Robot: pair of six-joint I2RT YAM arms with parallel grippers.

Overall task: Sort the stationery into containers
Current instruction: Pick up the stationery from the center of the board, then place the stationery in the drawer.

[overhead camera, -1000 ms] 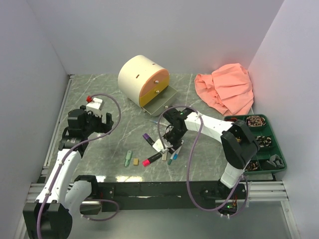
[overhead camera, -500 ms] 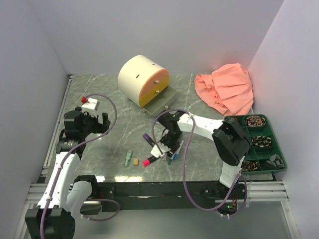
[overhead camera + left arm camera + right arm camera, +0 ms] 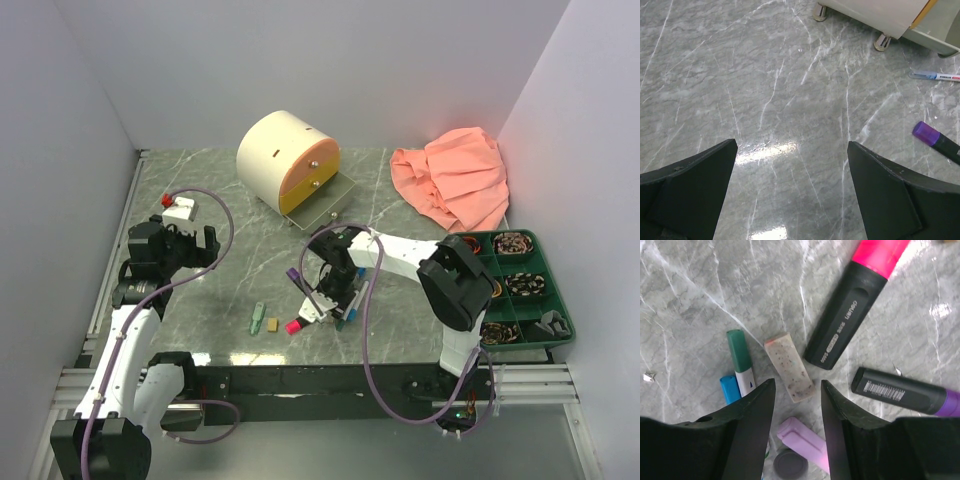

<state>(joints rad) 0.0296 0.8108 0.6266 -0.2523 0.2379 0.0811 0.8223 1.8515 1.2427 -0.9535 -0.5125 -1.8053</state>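
Observation:
The stationery lies in a cluster at the table's front centre. My right gripper [image 3: 336,293] is open and low over it. In the right wrist view the gripper [image 3: 797,385] straddles the near end of a speckled tan eraser [image 3: 789,366]. Around it lie a pink-black highlighter [image 3: 852,315], a purple highlighter [image 3: 905,391], a lilac marker [image 3: 802,442], a green-capped pen [image 3: 740,360] and a blue cap [image 3: 730,388]. A small green piece [image 3: 258,318] and another tan eraser [image 3: 272,323] lie to the left. The cream drum cabinet [image 3: 275,150] shows its peach-orange drawer [image 3: 310,165] and yellow drawer [image 3: 305,195]. My left gripper [image 3: 792,150] is open and empty over bare marble.
A dark green compartment tray [image 3: 571,325] holding small items sits at the right edge. A peach cloth [image 3: 455,180] lies at the back right. A white pen [image 3: 935,76] lies near the cabinet's feet [image 3: 882,41]. White walls enclose the table.
My right gripper has moved down onto the stationery cluster. My left arm shifted a little to the left, then stayed still.

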